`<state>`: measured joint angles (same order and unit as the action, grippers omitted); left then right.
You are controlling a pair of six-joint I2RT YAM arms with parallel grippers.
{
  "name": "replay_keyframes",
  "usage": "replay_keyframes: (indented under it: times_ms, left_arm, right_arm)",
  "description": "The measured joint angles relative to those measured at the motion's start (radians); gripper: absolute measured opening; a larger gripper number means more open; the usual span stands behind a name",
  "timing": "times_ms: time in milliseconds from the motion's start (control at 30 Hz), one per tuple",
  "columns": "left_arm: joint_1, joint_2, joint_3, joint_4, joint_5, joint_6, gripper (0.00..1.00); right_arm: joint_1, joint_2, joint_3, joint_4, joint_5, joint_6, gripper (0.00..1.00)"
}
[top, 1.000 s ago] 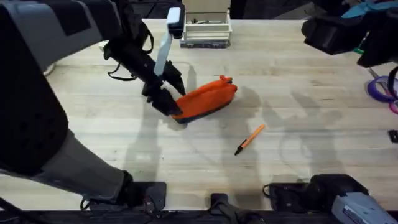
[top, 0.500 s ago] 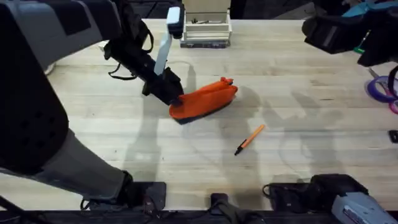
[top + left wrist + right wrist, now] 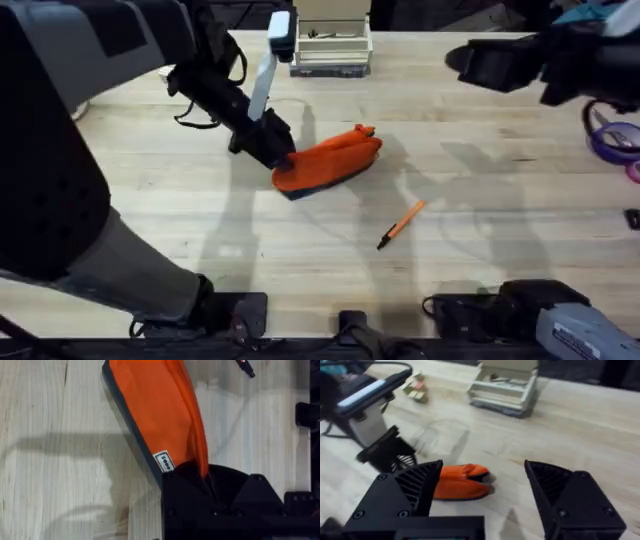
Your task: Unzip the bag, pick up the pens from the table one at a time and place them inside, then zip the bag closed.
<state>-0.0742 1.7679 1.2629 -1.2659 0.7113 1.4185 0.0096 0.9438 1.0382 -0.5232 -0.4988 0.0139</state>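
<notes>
Overhead, the orange bag (image 3: 330, 160) lies near the middle of the table (image 3: 200, 220), slanting from its near-left end up to its far-right end, dark base strip along the near edge. The left gripper (image 3: 278, 162) sits at the bag's near-left end, its dark fingers closed onto that end. A single orange pen (image 3: 401, 223) with a black tip lies on the bare wood nearer the bases, well apart from the bag and to its right. The right gripper (image 3: 480, 66) hangs high above the far right part of the table, away from both bag and pen. A shallow box (image 3: 333, 45) of small items stands at the far edge, and purple scissors (image 3: 612, 140) lie at the right edge.

From the left wrist, the bag (image 3: 155, 415) runs away from the gripper (image 3: 202, 477), a small white label on its side; the black fingers pinch the orange fabric at its end. The pen's black tip (image 3: 246, 367) lies past the bag.

From the right wrist, the two black fingers (image 3: 560, 490) stand wide apart with nothing between them. Beyond lie the bag (image 3: 462, 482), the left gripper (image 3: 390, 452) at its end, and the box (image 3: 505, 385).
</notes>
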Motion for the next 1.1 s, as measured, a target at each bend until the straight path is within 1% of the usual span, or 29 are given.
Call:
replay_keyframes:
  times_ms: [200, 367, 500, 733, 867, 1100]
  left_arm:
    - [0.0, 0.0, 0.0, -0.001, 0.0, 0.0, 0.043]
    - [0.0, 0.0, 0.0, -0.001, 0.0, 0.0, 0.043]
    - [0.0, 0.0, 0.0, -0.001, 0.0, 0.0, 0.043]
    - [0.0, 0.0, 0.0, -0.001, 0.0, 0.0, 0.043]
    - [0.0, 0.0, 0.0, -0.002, 0.0, 0.0, 0.043]
    - [0.0, 0.0, 0.0, -0.002, 0.0, 0.0, 0.043]
  right_arm:
    - [0.058, 0.088, 0.0, 0.001, -0.088, 0.0, 0.997]
    - [0.126, 0.152, 0.0, 0.002, -0.115, 0.0, 0.997]
    - [0.16, 0.195, 0.0, 0.003, -0.125, 0.0, 0.997]
    - [0.165, 0.243, 0.0, -0.006, -0.128, 0.0, 0.997]
    - [0.165, 0.249, 0.0, -0.047, -0.131, 0.002, 0.997]
    - [0.165, 0.249, 0.0, -0.055, -0.131, 0.001, 0.997]
